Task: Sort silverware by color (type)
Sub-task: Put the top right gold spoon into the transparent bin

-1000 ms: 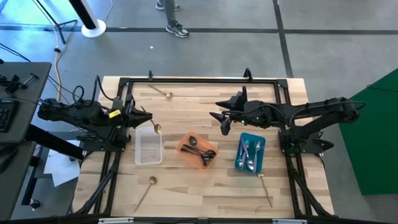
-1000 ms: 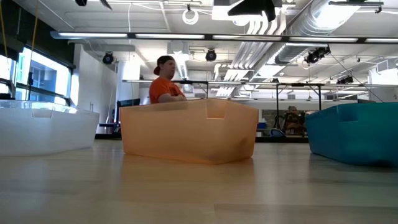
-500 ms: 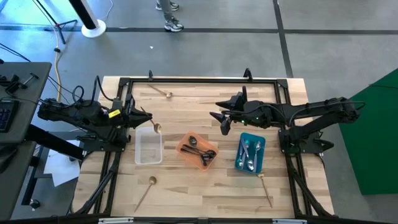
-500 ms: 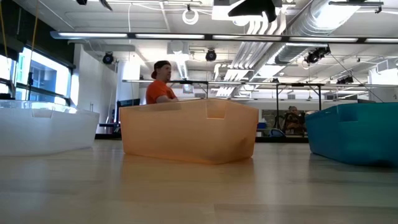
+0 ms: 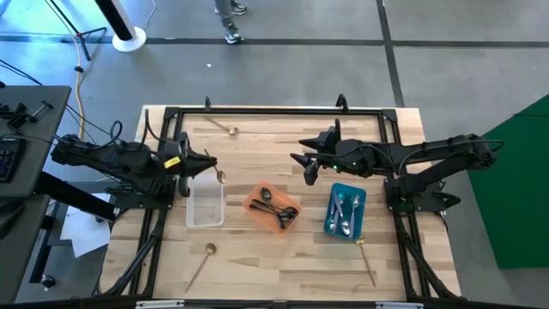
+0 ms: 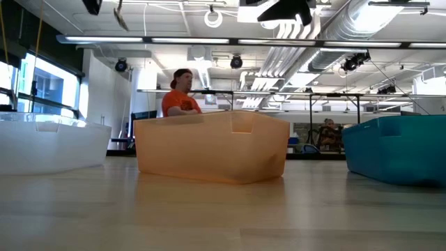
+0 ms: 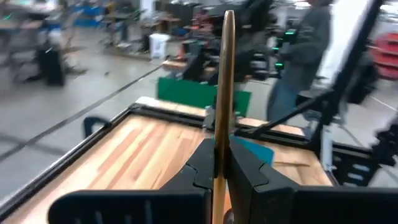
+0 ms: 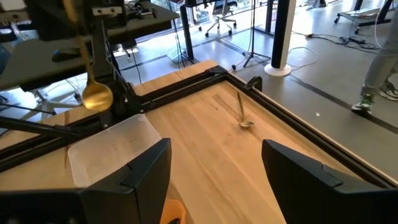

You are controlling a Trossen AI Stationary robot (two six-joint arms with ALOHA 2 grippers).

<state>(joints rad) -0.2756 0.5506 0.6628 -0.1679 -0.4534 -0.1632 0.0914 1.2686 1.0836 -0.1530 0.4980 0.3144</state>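
A: What is held in the trays?
B: Black spoons (image 5: 276, 209) in orange (image 5: 255, 205), silver spoons (image 5: 345, 212) in blue (image 5: 331, 227); the clear tray (image 5: 204, 221) looks bare.
A: The grippers?
B: A gold spoon (image 5: 220, 177) is clamped by the left (image 5: 206, 165) at the clear tray's 12 o'clock; the right (image 5: 304, 163) is spread, nothing held. Three gold spoons (image 5: 198, 265) are left on the table (image 5: 283, 275).

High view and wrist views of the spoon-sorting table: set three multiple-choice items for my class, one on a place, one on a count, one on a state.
1. Where is the blue tray?
A. right of the orange tray
B. left of the clear tray
C. off the table

2. How many gold spoons lie loose on the table?
A. one
B. three
C. five

3. What is the left gripper doing?
A. open, empty
B. shut on a gold spoon
C. resting in the clear tray

Answers:
1 A, the trays run clear, orange, blue from left to right.
2 B, one at the far edge, one near left, one near right.
3 B, the handle is pinched between its fingers.
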